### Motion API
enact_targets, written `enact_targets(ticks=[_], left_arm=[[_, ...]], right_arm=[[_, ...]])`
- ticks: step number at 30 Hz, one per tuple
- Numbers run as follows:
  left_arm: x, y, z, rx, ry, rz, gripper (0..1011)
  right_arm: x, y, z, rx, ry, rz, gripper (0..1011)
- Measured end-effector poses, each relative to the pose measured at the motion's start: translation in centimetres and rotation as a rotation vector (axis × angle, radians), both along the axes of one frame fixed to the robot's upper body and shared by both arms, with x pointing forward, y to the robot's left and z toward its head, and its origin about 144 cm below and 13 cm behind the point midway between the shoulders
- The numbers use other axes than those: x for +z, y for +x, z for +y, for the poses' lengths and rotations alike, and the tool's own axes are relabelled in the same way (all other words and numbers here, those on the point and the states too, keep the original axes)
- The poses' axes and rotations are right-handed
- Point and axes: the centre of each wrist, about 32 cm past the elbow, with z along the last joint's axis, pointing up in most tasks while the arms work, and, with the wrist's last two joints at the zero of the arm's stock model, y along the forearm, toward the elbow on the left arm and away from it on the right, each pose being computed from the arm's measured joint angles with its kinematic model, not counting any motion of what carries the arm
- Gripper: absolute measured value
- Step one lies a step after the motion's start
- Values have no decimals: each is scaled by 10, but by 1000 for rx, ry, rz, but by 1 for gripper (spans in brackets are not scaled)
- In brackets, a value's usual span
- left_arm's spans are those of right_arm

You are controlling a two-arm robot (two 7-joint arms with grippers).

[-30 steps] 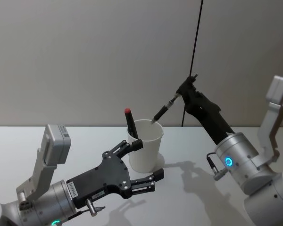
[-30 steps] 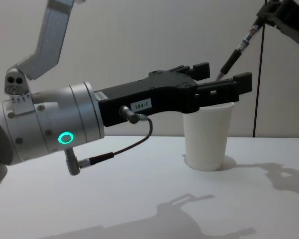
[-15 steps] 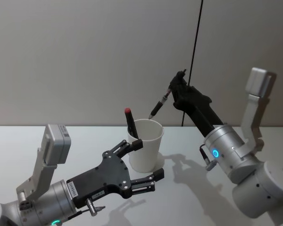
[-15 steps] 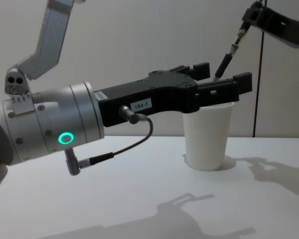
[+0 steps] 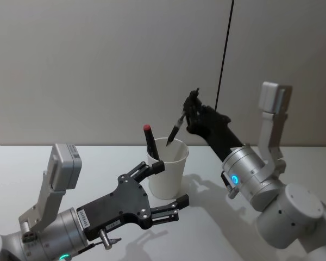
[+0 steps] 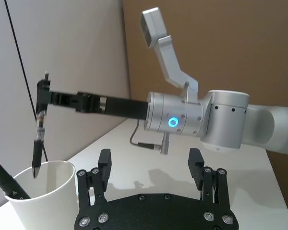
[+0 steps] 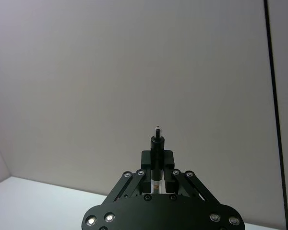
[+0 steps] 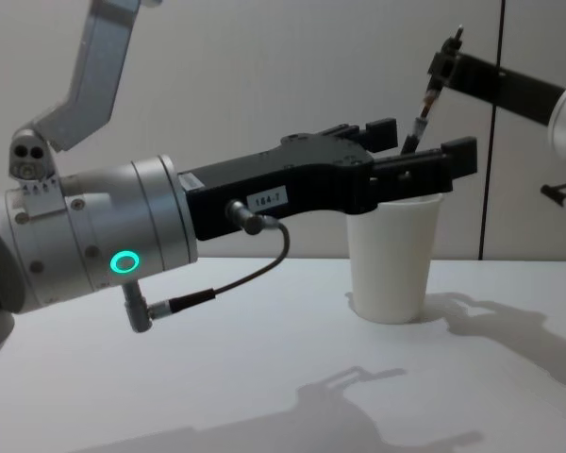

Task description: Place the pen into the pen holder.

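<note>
White surface (image 5: 217, 228), bare apart from a white paper cup (image 5: 167, 169) standing upright near its middle. Left claw (image 5: 163, 187) low and just in front of the cup, fingers spread wide without touching it; seen side-on from the chest, level with the cup's rim. Right claw (image 5: 191, 106) raised above and behind the cup, pinching the top of a black pen (image 5: 175, 129). Pen tilted, tip just over the cup's mouth, clearest from the left wrist. Second, red-capped pen (image 5: 150, 141) leaning inside the cup.
</note>
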Motion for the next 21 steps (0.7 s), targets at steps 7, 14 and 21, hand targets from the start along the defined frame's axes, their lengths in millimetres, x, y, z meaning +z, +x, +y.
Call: enact_targets(ticks=[7, 14, 21], left_arm=[[0, 0, 0, 0, 0, 0, 1003], [0, 0, 0, 0, 0, 0, 1003], [0, 0, 0, 0, 0, 0, 1003]], right_arm=[[-7, 5, 6, 10, -37, 25, 148], [-13, 9, 11, 14, -65, 46, 148], [-16, 11, 14, 16, -81, 58, 239]])
